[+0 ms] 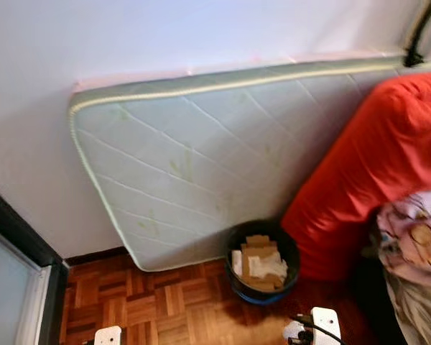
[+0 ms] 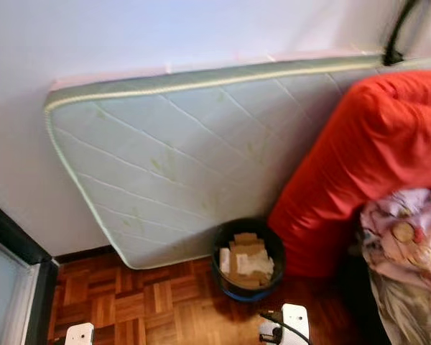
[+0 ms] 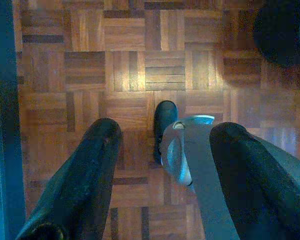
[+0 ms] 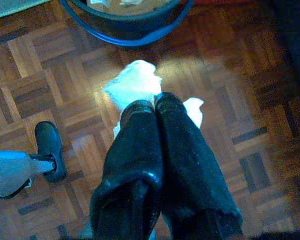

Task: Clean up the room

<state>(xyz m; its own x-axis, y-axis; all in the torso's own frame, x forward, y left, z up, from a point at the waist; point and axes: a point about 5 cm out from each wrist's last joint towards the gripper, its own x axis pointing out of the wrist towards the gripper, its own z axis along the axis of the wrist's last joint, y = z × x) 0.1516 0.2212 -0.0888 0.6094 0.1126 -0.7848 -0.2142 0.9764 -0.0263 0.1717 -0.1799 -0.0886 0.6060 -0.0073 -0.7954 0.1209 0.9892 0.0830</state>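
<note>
Our right gripper [image 4: 157, 107] has its fingers [image 4: 182, 150] pressed together, clenched on a crumpled white tissue [image 4: 135, 85] whose middle is hidden behind them. It hangs over the parquet floor [image 4: 50, 60], near the dark bin [image 1: 262, 260] of cardboard scraps. Our left gripper [image 3: 162, 137] has its fingers [image 3: 90, 165] spread wide, released, above our foot [image 3: 165, 117]. The mattress [image 1: 201, 151] is partly hidden by red bedding [image 1: 373, 165]

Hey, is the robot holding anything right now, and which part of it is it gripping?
Yes. The right gripper is shut on a crumpled white tissue, pinching its middle. The left gripper is open and holds nothing.
</note>
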